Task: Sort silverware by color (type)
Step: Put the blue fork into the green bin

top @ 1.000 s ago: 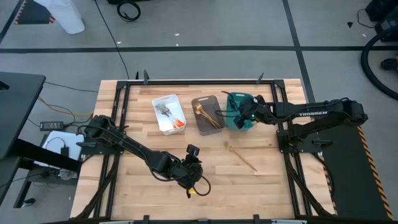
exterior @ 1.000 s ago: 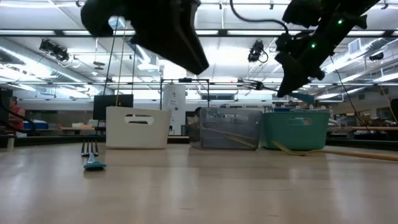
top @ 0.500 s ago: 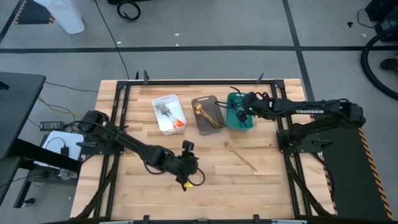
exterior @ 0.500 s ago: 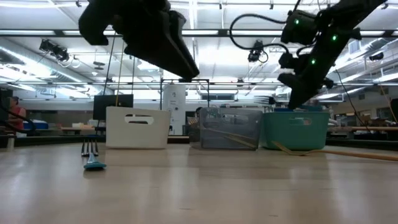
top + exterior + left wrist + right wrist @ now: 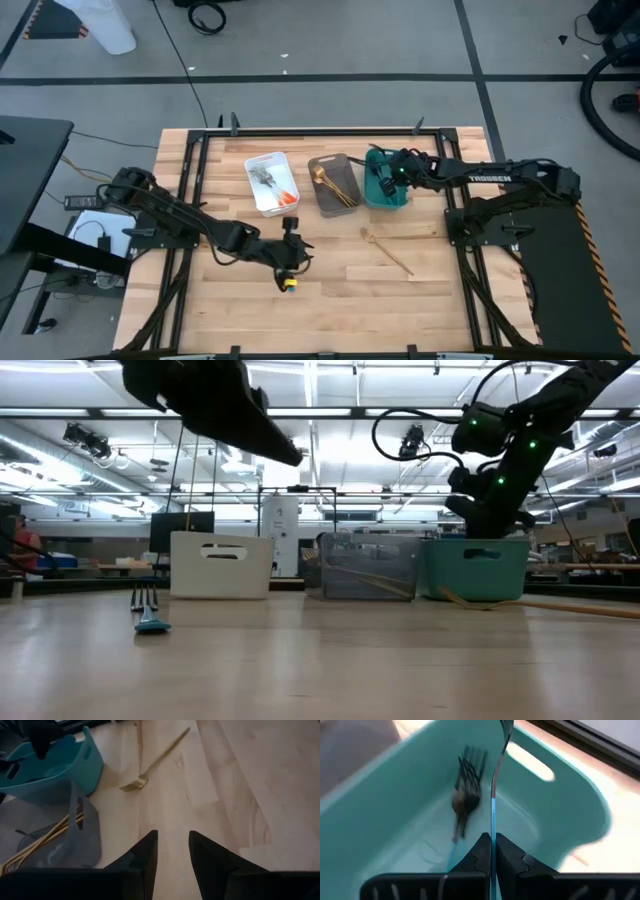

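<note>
My right gripper [image 5: 492,842] is shut on a blue-handled utensil [image 5: 493,805] and hangs slanting down over the inside of the teal bin [image 5: 392,195]. A blue-handled fork [image 5: 464,790] lies on that bin's floor. On the table, right of centre, lies a gold fork [image 5: 387,250]. My left gripper [image 5: 291,256] hovers open over bare wood left of the gold fork [image 5: 150,767], with nothing between its fingers. A teal-handled fork [image 5: 148,610] lies on the table in the low view. The grey bin [image 5: 333,186] holds gold pieces; the white bin [image 5: 271,184] holds orange-handled ones. My right gripper pinches the utensil's thin blue handle [image 5: 492,827] between its two fingers. The fingers slant down from above and lie along the handle. The utensil sticks straight out beyond the fingertips, its metal head [image 5: 505,727] farthest away, clear of the bin's floor.
The three bins stand side by side at the table's far middle. Dark rails [image 5: 200,180] frame the wooden top. Open wood lies along the near half of the table around the gold fork.
My left gripper has moved toward the table's left and far side, rolling a little, still open. My right gripper has sunk over the teal bin, with the utensil still between its fingers.
</note>
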`<state>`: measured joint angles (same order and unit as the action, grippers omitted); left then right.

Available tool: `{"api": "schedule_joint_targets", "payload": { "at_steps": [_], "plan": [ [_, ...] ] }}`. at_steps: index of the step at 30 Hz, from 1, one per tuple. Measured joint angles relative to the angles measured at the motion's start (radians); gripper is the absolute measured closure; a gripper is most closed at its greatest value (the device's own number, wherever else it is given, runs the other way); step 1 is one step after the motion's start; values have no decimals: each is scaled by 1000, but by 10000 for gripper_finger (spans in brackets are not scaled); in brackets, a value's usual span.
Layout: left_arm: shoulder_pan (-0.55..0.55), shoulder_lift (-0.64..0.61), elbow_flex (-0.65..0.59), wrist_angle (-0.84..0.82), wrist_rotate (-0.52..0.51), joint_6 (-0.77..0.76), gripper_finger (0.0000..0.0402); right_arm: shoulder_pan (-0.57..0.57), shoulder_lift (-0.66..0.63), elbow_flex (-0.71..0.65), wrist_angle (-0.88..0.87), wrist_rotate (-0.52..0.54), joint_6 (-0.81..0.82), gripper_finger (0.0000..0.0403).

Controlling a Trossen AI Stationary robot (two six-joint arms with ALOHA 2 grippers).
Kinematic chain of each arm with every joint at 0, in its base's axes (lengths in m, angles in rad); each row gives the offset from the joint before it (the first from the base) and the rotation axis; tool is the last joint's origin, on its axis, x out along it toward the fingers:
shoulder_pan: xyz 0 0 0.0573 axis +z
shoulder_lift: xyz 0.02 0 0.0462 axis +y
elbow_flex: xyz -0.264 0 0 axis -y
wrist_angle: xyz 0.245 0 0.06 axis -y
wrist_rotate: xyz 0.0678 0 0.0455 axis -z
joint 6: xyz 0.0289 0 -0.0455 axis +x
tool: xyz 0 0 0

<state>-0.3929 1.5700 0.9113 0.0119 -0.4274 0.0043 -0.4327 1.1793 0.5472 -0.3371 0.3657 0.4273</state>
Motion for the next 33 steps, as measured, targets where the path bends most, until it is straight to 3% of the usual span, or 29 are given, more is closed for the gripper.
{"api": "schedule_joint_targets", "payload": {
  "at_steps": [6,21,33],
  "plan": [
    [5,-61,-12,0,-10,-46,283,-16,9,1,3,-108,87,386],
    [5,-73,-10,-2,-23,-71,283,-18,12,1,-23,-106,191,386],
    [3,-73,-10,-10,-24,-71,283,15,12,1,-38,-174,256,386]
  ]
}}
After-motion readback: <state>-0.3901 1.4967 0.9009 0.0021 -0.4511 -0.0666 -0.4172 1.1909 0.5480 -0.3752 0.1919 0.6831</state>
